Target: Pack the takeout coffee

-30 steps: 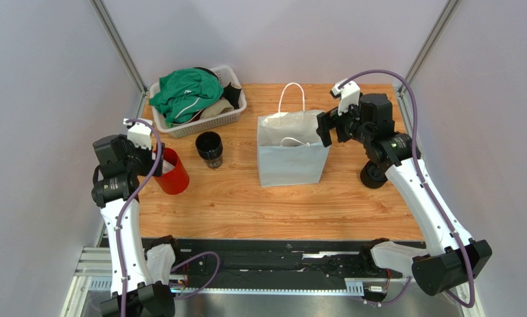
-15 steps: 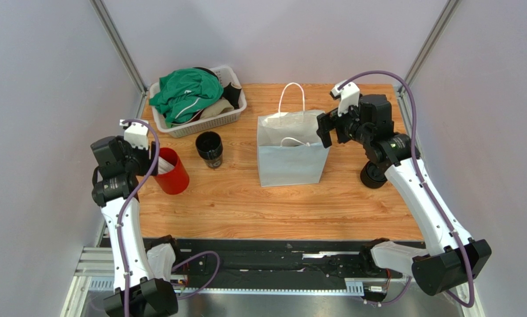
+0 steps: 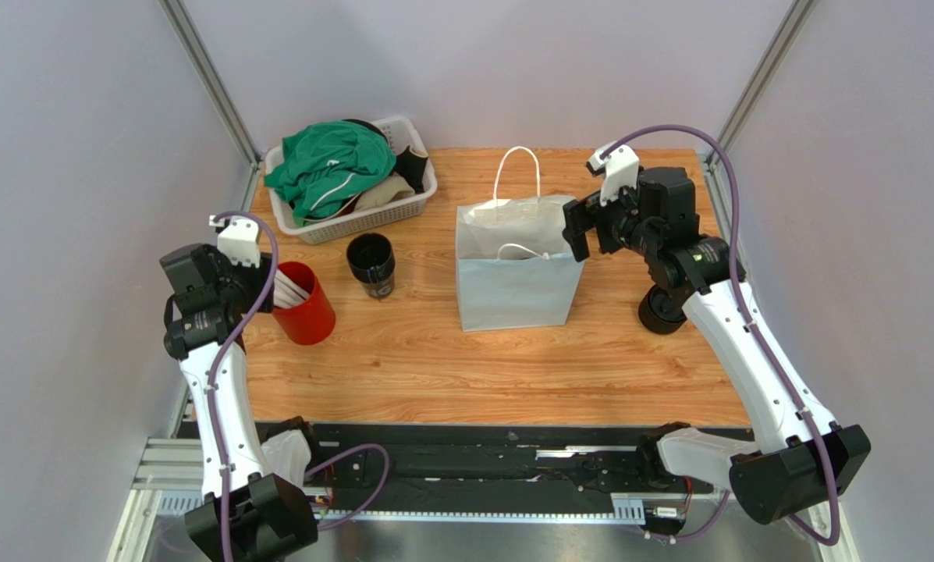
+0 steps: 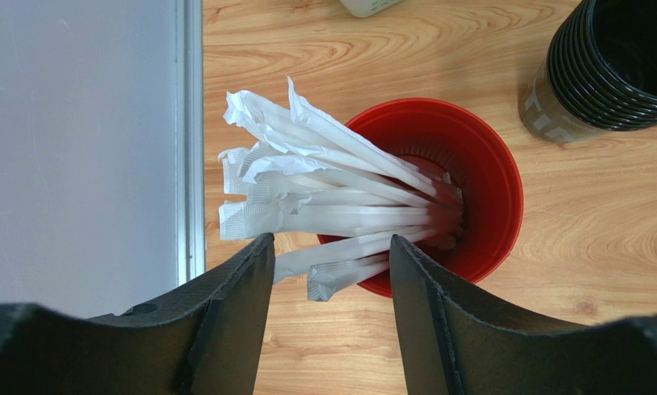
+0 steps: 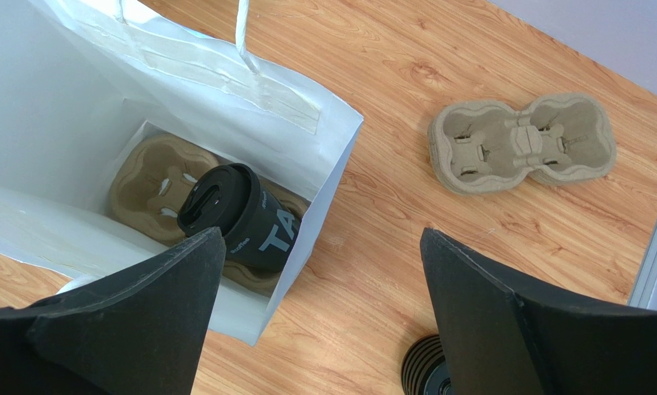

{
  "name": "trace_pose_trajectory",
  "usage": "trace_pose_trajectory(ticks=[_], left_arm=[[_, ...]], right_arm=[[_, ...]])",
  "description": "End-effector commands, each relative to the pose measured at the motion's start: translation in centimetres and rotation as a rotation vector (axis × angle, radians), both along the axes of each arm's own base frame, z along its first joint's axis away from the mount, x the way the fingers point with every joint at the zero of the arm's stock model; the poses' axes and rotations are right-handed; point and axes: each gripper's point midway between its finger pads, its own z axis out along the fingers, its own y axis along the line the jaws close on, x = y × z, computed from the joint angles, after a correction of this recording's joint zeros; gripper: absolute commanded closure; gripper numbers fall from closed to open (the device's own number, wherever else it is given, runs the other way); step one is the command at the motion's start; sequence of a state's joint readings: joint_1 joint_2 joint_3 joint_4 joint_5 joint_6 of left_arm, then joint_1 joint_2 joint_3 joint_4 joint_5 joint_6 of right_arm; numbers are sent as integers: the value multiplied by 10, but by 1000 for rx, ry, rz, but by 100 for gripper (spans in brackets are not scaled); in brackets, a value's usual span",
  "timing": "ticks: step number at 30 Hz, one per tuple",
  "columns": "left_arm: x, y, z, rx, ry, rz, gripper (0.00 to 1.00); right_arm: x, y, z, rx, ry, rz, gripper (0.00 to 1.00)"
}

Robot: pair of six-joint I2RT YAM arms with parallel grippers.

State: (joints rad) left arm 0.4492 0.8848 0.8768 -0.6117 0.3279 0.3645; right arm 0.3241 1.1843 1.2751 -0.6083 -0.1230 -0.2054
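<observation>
white bag (image 5: pixel 76 99) already holds the coffee (image 5: pixel 237 216), below the wide-spread right gripper (image 5: pixel 322 234), while the left gripper (image 4: pixel 329 247) has narrowed, jaws not yet touching, over the straws (image 4: pixel 331 177) in the red cup (image 4: pixel 488 189), so a straw seems next.

From above, the white paper bag (image 3: pixel 518 287) hides its contents. At the right wrist, lettering on the black lidded paper coffee cup (image 5: pixel 245 216) is half hidden; the squat black ribbed piece (image 5: pixel 420 372) is cut off below.
</observation>
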Motion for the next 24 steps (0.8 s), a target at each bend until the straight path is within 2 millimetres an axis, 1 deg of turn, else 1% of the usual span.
trace_pose_trajectory(ticks=[1, 2, 4, 6, 8, 9, 12, 13, 14, 15, 20, 23, 24], left_arm=[[4, 1, 3, -2, -31, -13, 43], [4, 0, 3, -4, -32, -16, 46], [3, -2, 3, -8, -31, -23, 48], [3, -2, 2, -13, -28, -23, 53], [2, -3, 2, -13, -29, -26, 54], [3, -2, 3, -11, -32, -27, 57], [2, -2, 1, -12, -29, -25, 62], [2, -2, 1, -13, -30, -26, 67], [2, -3, 0, -15, -27, -26, 68], [2, -3, 1, -17, -29, -27, 68], [0, -5, 7, -17, -38, -35, 79], [-1, -7, 14, -16, -53, -37, 79], [-2, -9, 14, -22, -51, -41, 82]], right_arm=[[6, 1, 11, 27, -41, -13, 6], [6, 1, 11, 26, -43, -12, 6], [6, 1, 11, 25, -42, -12, 6], [6, 1, 11, 27, -43, -13, 7], [6, 0, 11, 25, -42, -16, 7], [6, 0, 11, 26, -43, -16, 7], [6, 0, 12, 25, -45, -15, 7], [6, 0, 11, 26, -45, -17, 7], [7, 0, 11, 25, -44, -17, 7], [6, 0, 9, 25, -40, -16, 7], [7, 0, 10, 25, -42, -17, 7], [7, 0, 11, 26, -45, -17, 7], [6, 0, 11, 26, -46, -17, 7]])
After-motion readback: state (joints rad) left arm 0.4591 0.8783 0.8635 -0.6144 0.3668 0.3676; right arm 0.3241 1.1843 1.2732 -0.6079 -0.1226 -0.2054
